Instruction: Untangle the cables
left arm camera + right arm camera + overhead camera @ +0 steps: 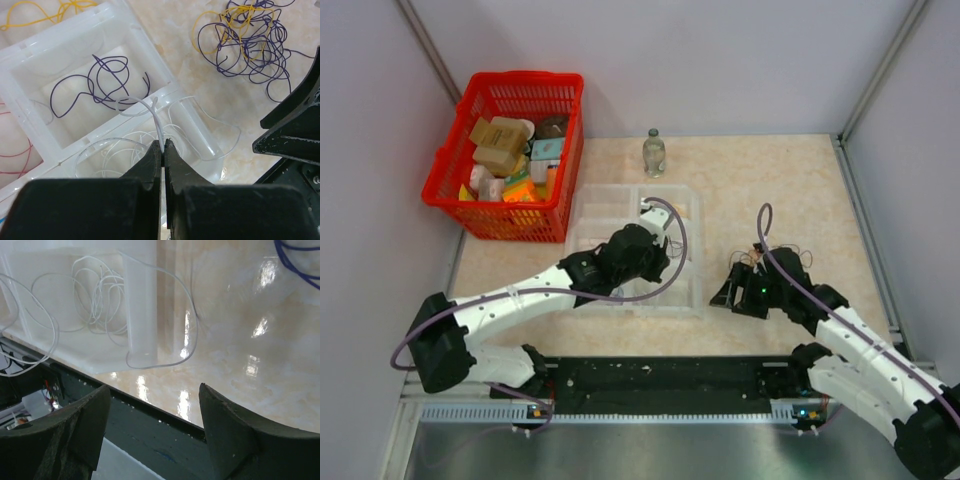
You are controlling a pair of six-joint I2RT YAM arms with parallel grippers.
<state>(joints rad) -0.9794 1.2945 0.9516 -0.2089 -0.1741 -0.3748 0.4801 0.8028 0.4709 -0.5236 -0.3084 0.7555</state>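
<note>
The cables (247, 42) lie on the table as a tangle of dark purple loops with yellow strands, apart from the tray; in the top view the cables (790, 260) sit beside my right wrist. My left gripper (163, 143) is shut on a thin white strand (156, 117) that rises from the near compartment of the clear tray (150, 47). In the top view my left gripper (663, 268) hangs over the tray's front right part. My right gripper (155, 390) is open and holds nothing, low over the table's front edge. A purple loop (300, 265) shows at the upper right.
The clear tray (590, 200) holds sorted strands: purple (100, 82), white (95, 295), yellow (45, 15), red (15, 145). A clear strand (192, 325) hangs over its corner onto the table. A red basket (520, 85) of boxes stands back left, a small bottle (654, 153) behind the tray.
</note>
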